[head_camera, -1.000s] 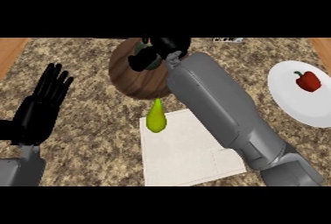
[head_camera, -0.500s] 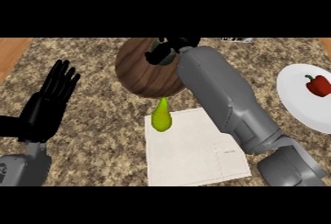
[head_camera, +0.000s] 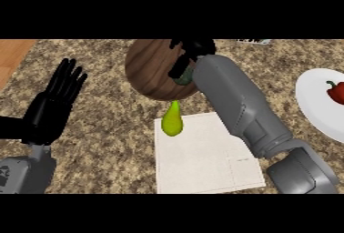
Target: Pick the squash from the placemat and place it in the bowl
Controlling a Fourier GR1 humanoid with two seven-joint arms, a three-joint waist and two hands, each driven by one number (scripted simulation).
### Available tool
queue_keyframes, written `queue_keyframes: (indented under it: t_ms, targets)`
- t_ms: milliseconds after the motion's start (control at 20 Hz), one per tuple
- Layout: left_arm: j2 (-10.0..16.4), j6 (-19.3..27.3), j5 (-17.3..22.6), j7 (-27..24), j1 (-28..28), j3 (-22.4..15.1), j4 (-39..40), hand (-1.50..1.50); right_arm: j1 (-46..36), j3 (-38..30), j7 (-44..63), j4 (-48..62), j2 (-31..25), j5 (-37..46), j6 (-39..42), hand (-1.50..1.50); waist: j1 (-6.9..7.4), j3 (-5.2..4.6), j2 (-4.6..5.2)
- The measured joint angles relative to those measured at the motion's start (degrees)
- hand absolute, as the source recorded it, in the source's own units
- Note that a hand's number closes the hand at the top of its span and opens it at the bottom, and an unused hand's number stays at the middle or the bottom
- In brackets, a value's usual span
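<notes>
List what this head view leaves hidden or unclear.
Right hand: whether it holds anything; it shows only as a dark shape over the bowl.
Bowl: right side and part of the inside, behind the right hand and forearm.
Placemat: upper right corner, under the forearm.
Plate and pepper: cut off by the right edge.
Pear: whether its tip touches the bowl.

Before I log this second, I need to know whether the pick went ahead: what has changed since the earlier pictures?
The right hand seems to have edged slightly right over the bowl and let the squash go into it. The pear still lies on the corner of the placemat by the bowl's rim, the left hand rests open at the left, and the pepper sits on its plate.
</notes>
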Motion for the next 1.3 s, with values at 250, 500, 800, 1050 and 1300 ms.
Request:
queue_keyframes:
  t_ms: [250, 500, 800, 1050, 1300]
  targets:
    - [-0.4, 0.3, -0.3, -0.1, -0.8, 0.0, 0.5, 0.0, 1.0, -5.0, -8.3, -0.9, -0.7, -4.6, -1.7, -1.5, -0.13, 0.08, 0.17]
    - [-0.3, 0.5, -0.4, 0.3, -1.0, 0.2, 0.5, 0.0, 1.7, -13.8, -14.6, -3.8, -1.2, -12.8, -5.6, -1.5, -0.39, 0.17, -0.02]
    - [-0.3, 0.3, -0.5, 0.0, -0.3, 0.7, 0.7, 0.0, 3.0, -21.0, -20.4, -3.4, -4.9, -18.7, -7.4, -1.5, -0.91, 0.11, -0.33]
    - [-0.3, 0.7, -0.9, 0.2, 0.4, 1.1, 0.5, 0.0, 4.2, -24.4, -23.3, -1.6, -9.6, -21.2, -5.4, -1.5, -1.92, 0.09, -0.86]
    - [0.0, 0.7, -0.5, 0.9, 1.7, 2.1, -0.4, 0.0, 8.0, -26.3, -27.5, -0.1, -14.9, -22.6, -0.3, -1.5, -2.78, 0.1, -1.29]
